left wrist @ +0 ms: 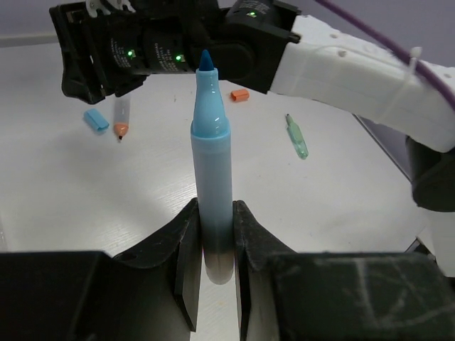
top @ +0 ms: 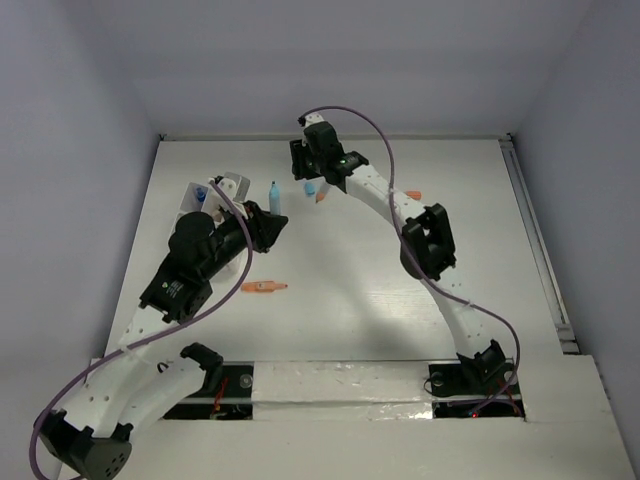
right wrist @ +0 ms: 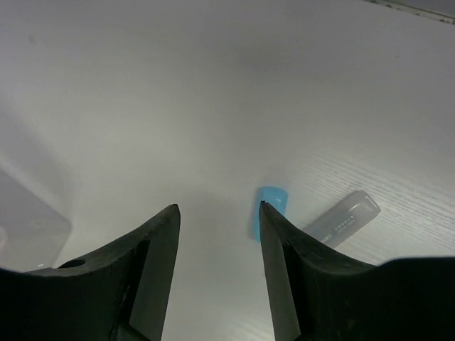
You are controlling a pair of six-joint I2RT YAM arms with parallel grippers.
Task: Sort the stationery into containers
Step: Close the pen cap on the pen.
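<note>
A light-blue marker (left wrist: 211, 142) stands upright with its tip uncapped, and my left gripper (left wrist: 215, 234) is shut on its lower end. From above, this marker (top: 273, 195) sits just right of the white divided box (top: 205, 195), with the left gripper (top: 272, 222) under it. Farther back, my right gripper (top: 308, 172) hangs open over the table with nothing between its fingers. A blue cap (right wrist: 274, 202) lies just outside its right fingertip, beside a clear-barrelled, orange-tipped marker (right wrist: 341, 219). An orange pen (top: 264, 287) lies mid-table.
An orange cap (left wrist: 239, 94) and a green pen (left wrist: 297, 136) lie on the table to the right of the right gripper. The right arm (top: 425, 245) crosses the right half of the table. A pale translucent edge (right wrist: 28, 227) shows at lower left in the right wrist view.
</note>
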